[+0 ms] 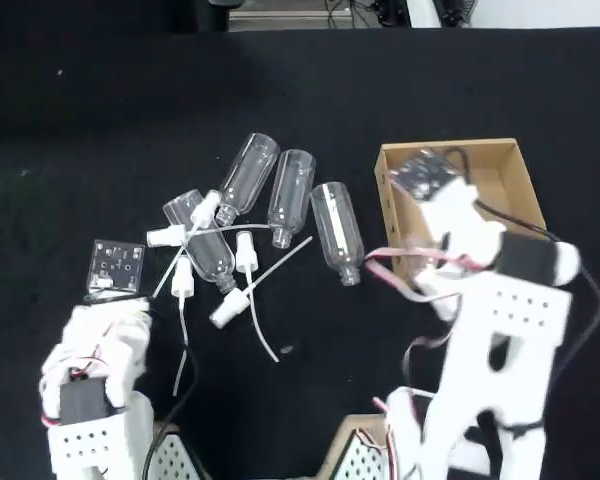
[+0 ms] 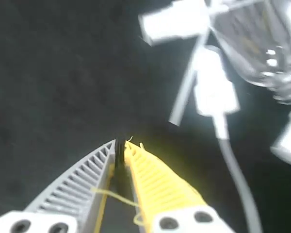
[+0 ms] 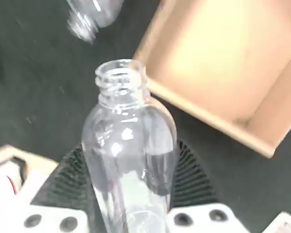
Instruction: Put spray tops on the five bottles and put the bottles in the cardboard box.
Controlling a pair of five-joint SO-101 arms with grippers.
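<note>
My right gripper [image 3: 131, 149] is shut on a clear bottle [image 3: 128, 145] held upright, its threaded neck bare. It hangs just outside a corner of the cardboard box [image 3: 223, 58], beside the box's left wall [image 1: 382, 200]. Several more clear bottles [image 1: 292, 190] lie uncapped in the middle of the table. White spray tops [image 1: 245, 250] with long tubes are scattered among and in front of them. My left gripper [image 2: 120, 144] is shut on nothing, low over the black cloth, a short way from two spray tops [image 2: 213, 90].
The right arm [image 1: 500, 300] and its cables cover the front part of the box [image 1: 450, 148]. Black cloth covers the whole table. Two attached tubes reach out in front of the spray tops. White bases stand at the front edge.
</note>
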